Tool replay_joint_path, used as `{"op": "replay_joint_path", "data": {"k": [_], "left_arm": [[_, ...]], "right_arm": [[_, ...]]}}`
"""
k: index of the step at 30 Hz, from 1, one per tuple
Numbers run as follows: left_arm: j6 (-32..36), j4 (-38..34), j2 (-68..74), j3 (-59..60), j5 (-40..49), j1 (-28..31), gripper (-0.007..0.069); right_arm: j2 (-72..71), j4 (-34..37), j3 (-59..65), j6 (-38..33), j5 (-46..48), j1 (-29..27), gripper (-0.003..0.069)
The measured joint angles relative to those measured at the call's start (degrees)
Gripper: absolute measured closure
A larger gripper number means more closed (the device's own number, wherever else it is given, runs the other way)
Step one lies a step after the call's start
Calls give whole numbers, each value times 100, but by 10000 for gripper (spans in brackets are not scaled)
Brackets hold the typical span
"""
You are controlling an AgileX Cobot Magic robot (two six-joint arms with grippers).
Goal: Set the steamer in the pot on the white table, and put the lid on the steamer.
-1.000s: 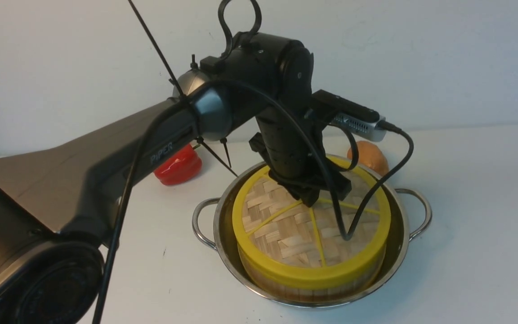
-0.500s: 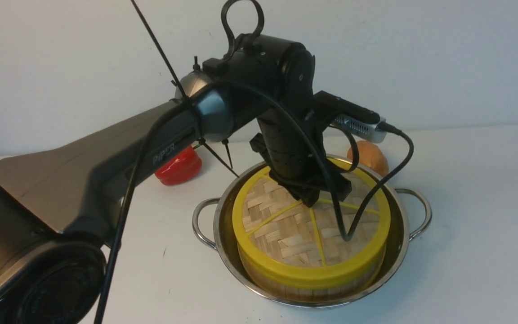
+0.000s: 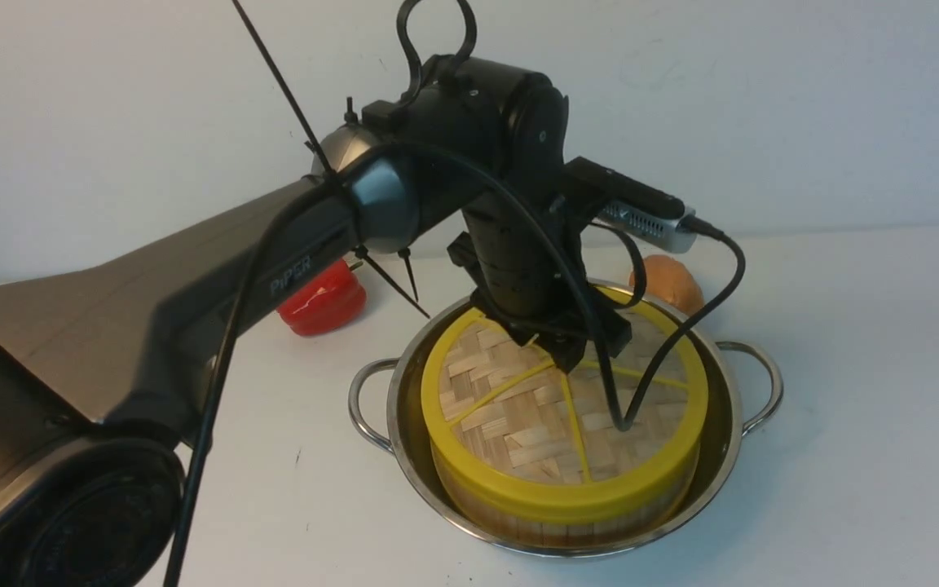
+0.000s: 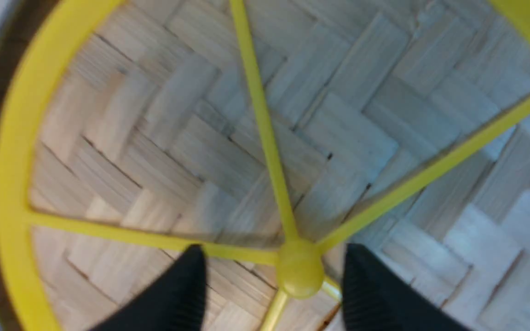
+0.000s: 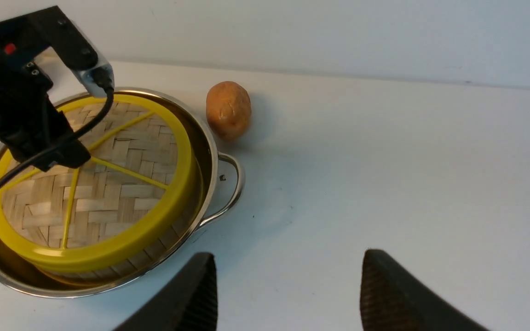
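**Lid seated on the steamer inside the pot; both hands apart.**

At the lower edge of the right wrist view, the right hand [image 5: 288,294] is spread and empty over the bare bench [image 5: 384,174]. At lower centre of the front view, the pot [image 3: 372,391] holds the steamer [image 3: 567,526], and the lid [image 3: 535,416] lies level on it. The left hand [image 4: 279,294] hangs over the lid's middle, fingers parted on either side of the knob [image 4: 299,275], gripping nothing. The lid is probably light, stiff and dry, best held by the knob or rim. Only the left wrist view shows the gaps beside the knob. The potato [image 5: 228,109] shows whole only in the right wrist view. The red pepper [image 3: 323,303], left of centre, appears only in the front view.
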Motion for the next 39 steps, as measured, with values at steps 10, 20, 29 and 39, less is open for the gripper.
{"op": "replay_joint_path", "data": {"k": [10, 20, 29, 39], "left_arm": [[-188, 1008, -1370, -1246, 310, 0, 365], [-684, 2207, -4269, 123, 364, 5, 646], [-1603, 2805, -7077, 4095, -509, 5, 646], [-3274, 3547, -9848, 7428, -1847, 5, 645]], "right_arm": [[0, -6, 0, -11, 0, 0, 244], [0, -133, 0, -355, 0, 0, 295], [-57, -410, 927, -677, -108, 191, 582], [-1798, -1394, 2823, -104, -2277, 631, 666]]}}
